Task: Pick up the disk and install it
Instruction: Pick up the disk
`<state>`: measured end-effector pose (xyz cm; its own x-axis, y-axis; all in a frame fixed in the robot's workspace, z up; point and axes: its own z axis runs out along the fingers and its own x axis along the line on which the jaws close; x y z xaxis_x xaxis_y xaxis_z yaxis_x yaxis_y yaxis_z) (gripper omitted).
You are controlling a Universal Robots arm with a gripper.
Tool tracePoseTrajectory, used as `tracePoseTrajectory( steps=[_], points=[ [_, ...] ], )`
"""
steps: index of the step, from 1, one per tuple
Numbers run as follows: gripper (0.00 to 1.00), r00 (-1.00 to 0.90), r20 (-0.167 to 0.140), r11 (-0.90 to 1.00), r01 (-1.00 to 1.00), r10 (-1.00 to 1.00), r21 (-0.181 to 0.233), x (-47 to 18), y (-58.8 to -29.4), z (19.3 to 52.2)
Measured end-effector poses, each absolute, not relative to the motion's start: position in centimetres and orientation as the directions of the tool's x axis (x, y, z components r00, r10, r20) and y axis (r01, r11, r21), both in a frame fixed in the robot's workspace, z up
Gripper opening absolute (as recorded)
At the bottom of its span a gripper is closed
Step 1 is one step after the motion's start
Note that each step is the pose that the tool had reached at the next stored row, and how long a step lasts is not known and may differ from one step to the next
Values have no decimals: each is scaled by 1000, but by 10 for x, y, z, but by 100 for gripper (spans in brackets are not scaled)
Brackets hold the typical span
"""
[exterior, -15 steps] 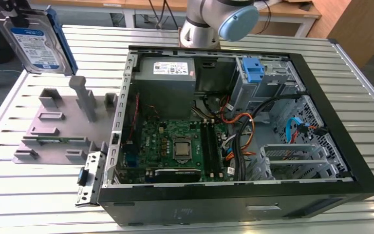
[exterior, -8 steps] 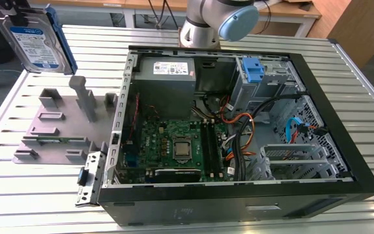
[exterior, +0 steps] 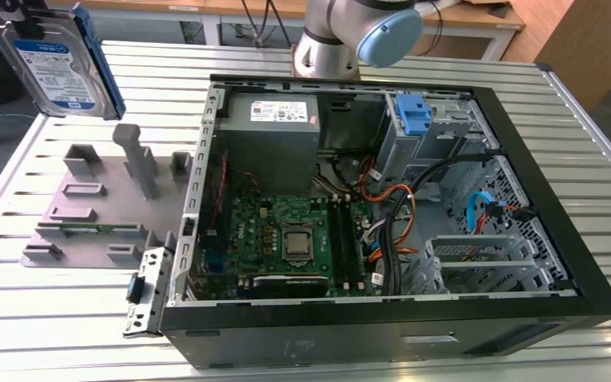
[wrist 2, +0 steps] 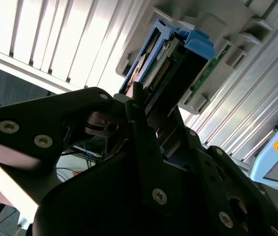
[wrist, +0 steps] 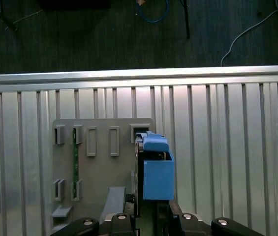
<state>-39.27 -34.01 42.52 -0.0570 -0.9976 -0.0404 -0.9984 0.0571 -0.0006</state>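
The disk (exterior: 56,60), a silver hard drive with a white-and-blue label and a blue carrier frame, hangs upright in the air at the exterior view's upper left, above the grey stand (exterior: 104,207). In the second wrist view my gripper (wrist 2: 151,123) is shut on the disk (wrist 2: 163,64), which shows edge-on between the black fingers (wrist 2: 141,115). In the first wrist view the disk's blue frame (wrist: 157,169) rises from the gripper (wrist: 153,214), over the stand (wrist: 99,162) below.
An open computer case (exterior: 208,151) lies on the slatted metal table (exterior: 61,318), with a motherboard (exterior: 284,239), grey power supply (exterior: 274,111), cables and a drive bay with a blue latch (exterior: 415,115). The arm's base (exterior: 332,40) stands behind the case.
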Motion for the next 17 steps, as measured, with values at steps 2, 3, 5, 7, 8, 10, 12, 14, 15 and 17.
tracePoseTrajectory(
  steps=[2,3,5,7,8,10,12,14,15,17],
  points=[
    [35,-57,-40,57,-998,-998,-1,-393,-340,429],
    [35,-57,-41,57,-998,-998,-1,-393,-340,430],
    [35,-57,-41,57,-998,-998,-1,-393,-340,434],
    [35,-57,-41,57,-998,-998,-1,-393,-340,439],
    [35,-57,-40,57,-998,-998,-1,-393,-340,441],
    [35,-57,-41,57,-998,-998,-1,-393,-340,445],
    [35,-57,-40,57,-998,-998,-1,-393,-340,449],
    [35,-57,-40,57,-998,-998,-1,-393,-340,452],
    [35,-57,-40,57,-998,-998,-1,-393,-340,453],
    [35,-57,-40,57,-998,-998,-1,-393,-340,453]
  ],
)
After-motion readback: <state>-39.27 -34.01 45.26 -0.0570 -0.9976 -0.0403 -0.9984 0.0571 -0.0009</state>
